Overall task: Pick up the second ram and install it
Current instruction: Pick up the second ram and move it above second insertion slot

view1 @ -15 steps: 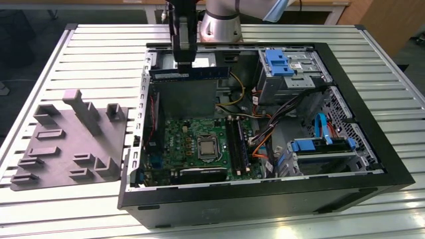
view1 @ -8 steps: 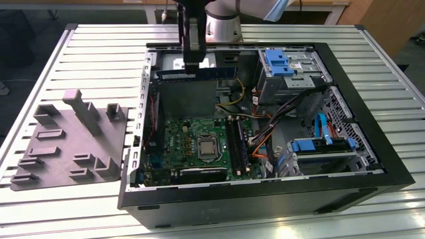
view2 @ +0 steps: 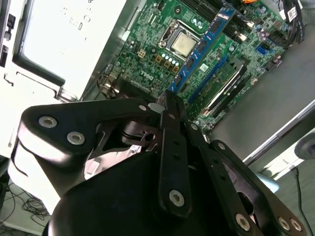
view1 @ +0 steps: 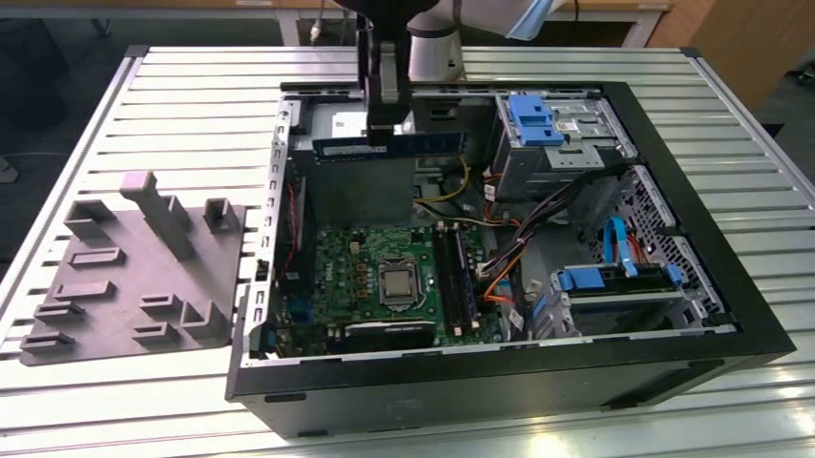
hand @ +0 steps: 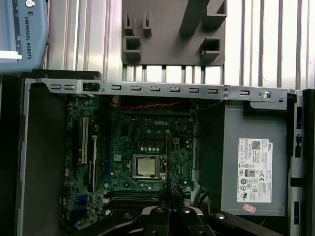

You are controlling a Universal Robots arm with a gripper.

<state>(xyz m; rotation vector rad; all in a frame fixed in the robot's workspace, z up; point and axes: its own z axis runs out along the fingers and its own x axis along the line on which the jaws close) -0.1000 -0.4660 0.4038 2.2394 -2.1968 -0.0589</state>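
Note:
The second ram [view1: 388, 146] is a long dark blue-green board held level above the back of the open computer case. My gripper [view1: 386, 129] comes down from above and is shut on it near its middle. In the second wrist view the ram [view2: 204, 46] runs out from between the black fingers [view2: 170, 115] over the green motherboard [view2: 147, 44]. It appears edge-on as a thin dark line [hand: 168, 157] in the first wrist view, above the processor [hand: 146, 166]. The black memory slots [view1: 456, 277] lie on the motherboard [view1: 369, 272] below; one seems to hold a green board [view2: 224, 81].
A grey fixture tray [view1: 128, 277] lies on the slatted table at the exterior view's left. Inside the case are drive cages with blue tabs [view1: 541, 119], coloured cables [view1: 510, 248] and a grey power supply [hand: 253, 167]. The black case rim [view1: 510, 358] frames the opening.

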